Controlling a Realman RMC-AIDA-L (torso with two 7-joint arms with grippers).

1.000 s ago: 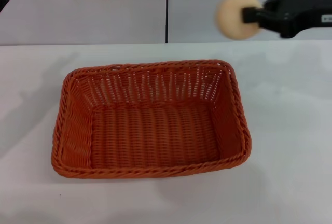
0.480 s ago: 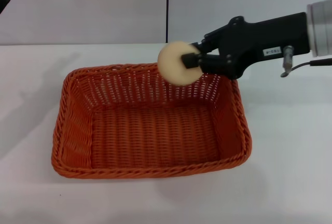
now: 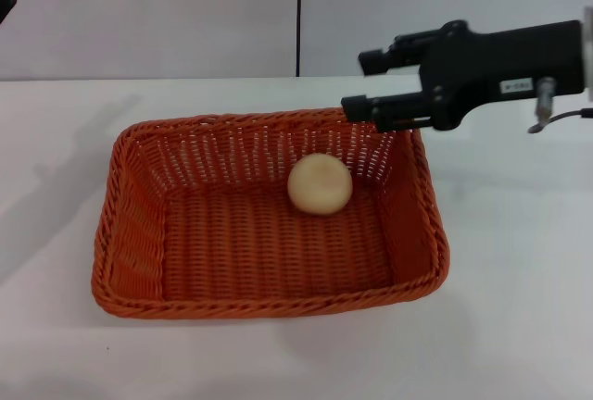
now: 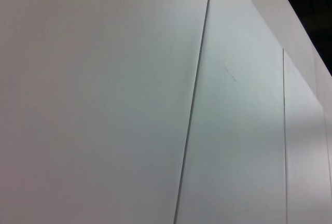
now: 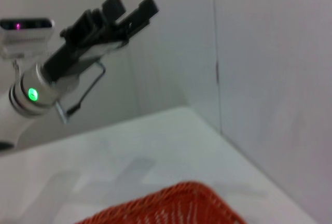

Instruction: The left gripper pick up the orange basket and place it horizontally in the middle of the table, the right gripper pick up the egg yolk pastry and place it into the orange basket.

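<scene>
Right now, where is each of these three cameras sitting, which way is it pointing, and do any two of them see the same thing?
Head view: looks forward and down at the orange basket holding the egg yolk pastry; the right gripper is open above the basket's far right corner.
Left wrist view: faces only the wall panels; no fingers show.
Right wrist view: looks across the table at the raised left gripper.
Shared: head and right wrist views both show the basket's rim.

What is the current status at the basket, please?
Right tool open, above the orange basket's far right corner. Left tool raised, parked off to the side. Egg yolk pastry lying inside basket. Nothing in the way.
</scene>
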